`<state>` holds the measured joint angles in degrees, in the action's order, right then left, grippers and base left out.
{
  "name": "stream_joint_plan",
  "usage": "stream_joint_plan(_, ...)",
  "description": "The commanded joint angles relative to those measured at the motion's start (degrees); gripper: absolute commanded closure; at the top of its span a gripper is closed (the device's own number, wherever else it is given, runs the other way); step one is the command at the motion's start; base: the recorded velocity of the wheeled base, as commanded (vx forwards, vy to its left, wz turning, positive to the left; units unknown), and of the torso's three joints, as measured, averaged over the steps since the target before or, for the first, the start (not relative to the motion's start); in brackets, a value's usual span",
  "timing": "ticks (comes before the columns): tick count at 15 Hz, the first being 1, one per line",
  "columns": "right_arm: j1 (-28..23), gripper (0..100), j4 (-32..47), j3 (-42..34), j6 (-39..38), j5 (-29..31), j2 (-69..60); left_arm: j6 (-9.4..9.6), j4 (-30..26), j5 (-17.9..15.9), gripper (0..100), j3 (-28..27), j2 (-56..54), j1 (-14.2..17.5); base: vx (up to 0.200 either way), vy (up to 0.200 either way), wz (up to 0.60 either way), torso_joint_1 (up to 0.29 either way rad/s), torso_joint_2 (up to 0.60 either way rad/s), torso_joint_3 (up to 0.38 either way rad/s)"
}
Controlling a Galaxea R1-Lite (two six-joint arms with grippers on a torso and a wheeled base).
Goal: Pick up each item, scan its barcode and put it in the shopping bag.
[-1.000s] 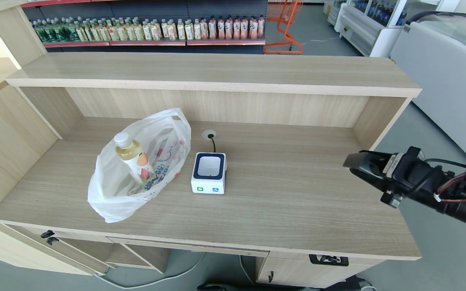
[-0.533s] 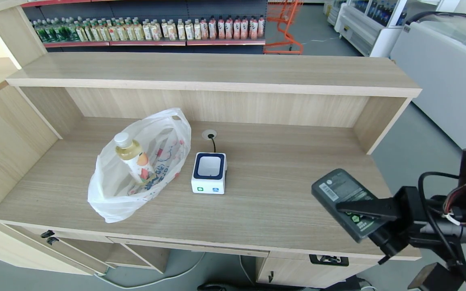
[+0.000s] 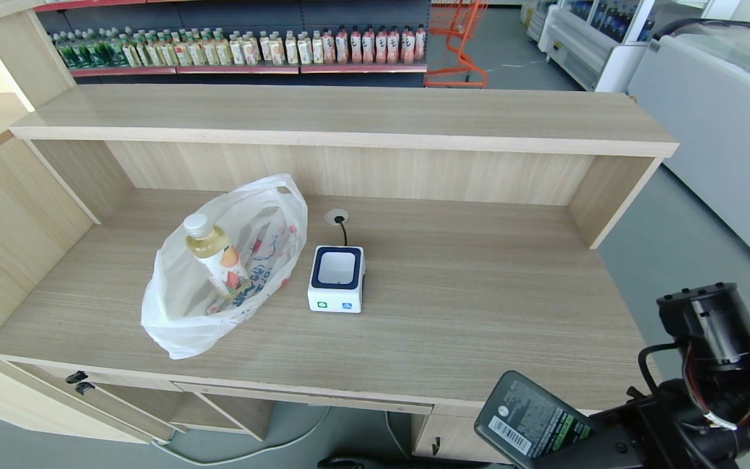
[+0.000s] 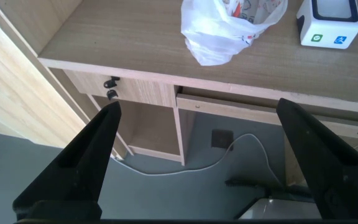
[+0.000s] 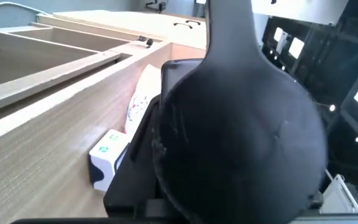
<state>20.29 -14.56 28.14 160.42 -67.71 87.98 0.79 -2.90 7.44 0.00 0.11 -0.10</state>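
Right end effector (image 3: 593,435) is clamped on a dark flat pack (image 3: 531,420), holding it off the tabletop's (image 3: 479,312) front right corner, past the front edge, with the barcode label facing up. Left end effector (image 4: 194,168) is held well above tabletop height in front of the tabletop's left front edge with its fingers (image 4: 73,168) spread wide apart and nothing between them. On the tabletop, the white scanner (image 3: 336,279) stands near the middle with its window up. The white bag (image 3: 173,312) lies just beside the scanner on the left, mouth open, and a bottle (image 3: 213,255) leans inside it.
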Motion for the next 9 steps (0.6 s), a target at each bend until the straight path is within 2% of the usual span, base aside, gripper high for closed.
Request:
stream_joint_plan(1, 2.0, 100, 0.1, 0.3, 4.6, -0.1, -0.4, 0.0, 0.0, 0.0, 0, 0.0, 0.0, 0.0, 0.0, 0.0, 0.0, 0.0, 0.0, 0.0)
stream_joint_plan(5, 6.4, 100, 0.0, 3.5, 4.6, -0.1, -1.0, 0.0, 0.0, 0.0, 0, 0.0, 0.0, 0.0, 0.0, 0.0, 0.0, 0.0, 0.0, 0.0)
stream_joint_plan(9, 7.1, 100, -3.1, 5.0, 4.6, -0.6, -2.9, 0.0, 0.0, 0.0, 0, 0.0, 0.0, 0.0, 0.0, 0.0, 0.0, 0.0, 0.0, 0.0)
